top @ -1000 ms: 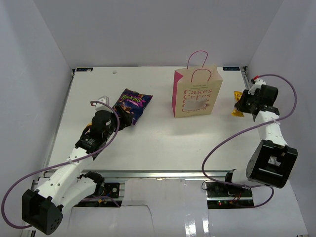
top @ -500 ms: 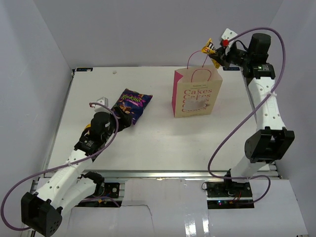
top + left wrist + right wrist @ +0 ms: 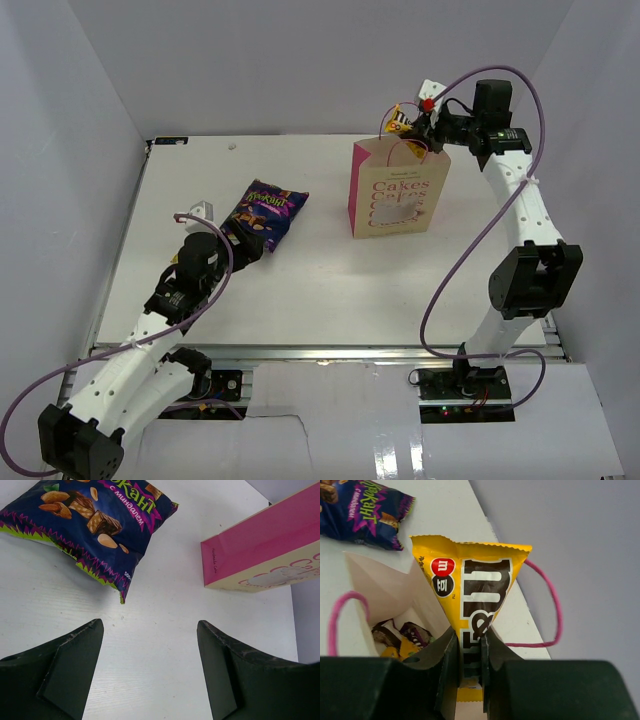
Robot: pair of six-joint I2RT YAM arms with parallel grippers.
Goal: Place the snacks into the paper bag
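The tan paper bag (image 3: 400, 190) with pink sides and "Cakes" lettering stands upright at the back of the table. My right gripper (image 3: 412, 127) hovers over its open mouth, shut on a yellow snack packet (image 3: 470, 590). Inside the bag (image 3: 385, 595) lie several small dark and yellow packets (image 3: 402, 637). The large purple-blue snack bag (image 3: 265, 213) lies flat on the table, left of the paper bag. My left gripper (image 3: 150, 645) stands open just short of the purple-blue bag (image 3: 95, 520), with bare table between its fingers.
The paper bag's pink side panel (image 3: 260, 545) shows at the right of the left wrist view. Its pink loop handles (image 3: 550, 605) stand up on either side of the held packet. White walls enclose the table (image 3: 330, 280).
My right arm has lifted the yellow packet from the table's right side and carried it up and left, over the paper bag's mouth. The left arm has barely moved beside the purple-blue bag.
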